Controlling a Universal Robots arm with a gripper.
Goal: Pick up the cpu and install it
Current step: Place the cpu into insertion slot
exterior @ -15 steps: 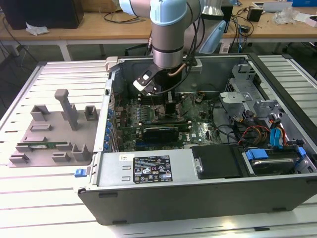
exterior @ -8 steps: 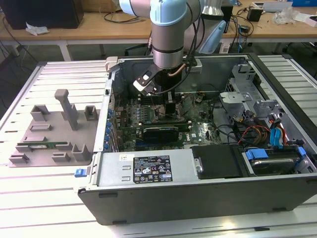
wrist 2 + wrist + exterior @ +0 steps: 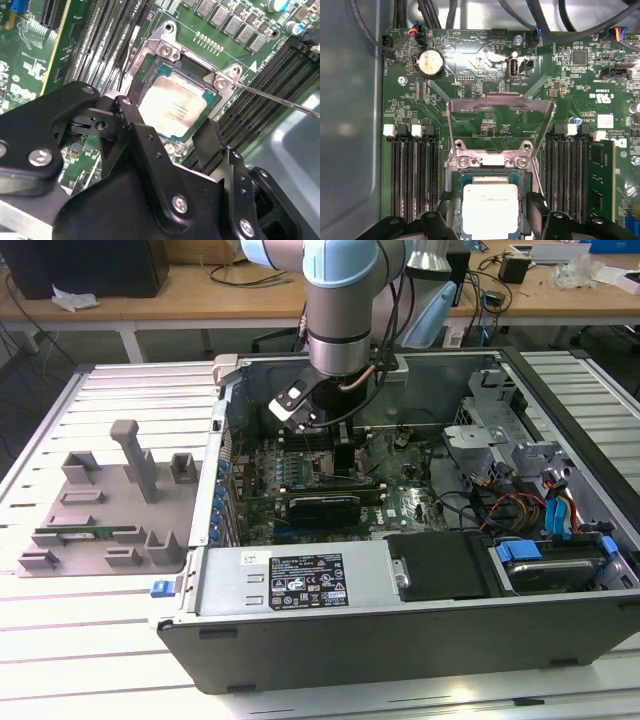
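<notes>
The cpu [image 3: 490, 209], a small square chip with a silvery metal top, lies flat in the socket [image 3: 150, 55] on the green motherboard inside the open computer case [image 3: 400, 640]. My gripper [image 3: 490, 216] hangs just above it, open, with one black finger [image 3: 445, 212] on each side of the chip and a narrow gap at each edge. In the second wrist view the cpu [image 3: 175, 107] sits at an angle in the frame between the same fingers [image 3: 127, 115]. In the exterior view the gripper [image 3: 335, 445] reaches down into the case towards its back wall.
The socket's metal load plate [image 3: 501, 107] stands raised behind the chip. Memory slots [image 3: 415, 185] flank the socket, with a green stick [image 3: 600, 185] in one. A thin lever [image 3: 280, 100] juts out. A grey fixture tray [image 3: 110, 510] lies outside the case at the exterior view's left.
</notes>
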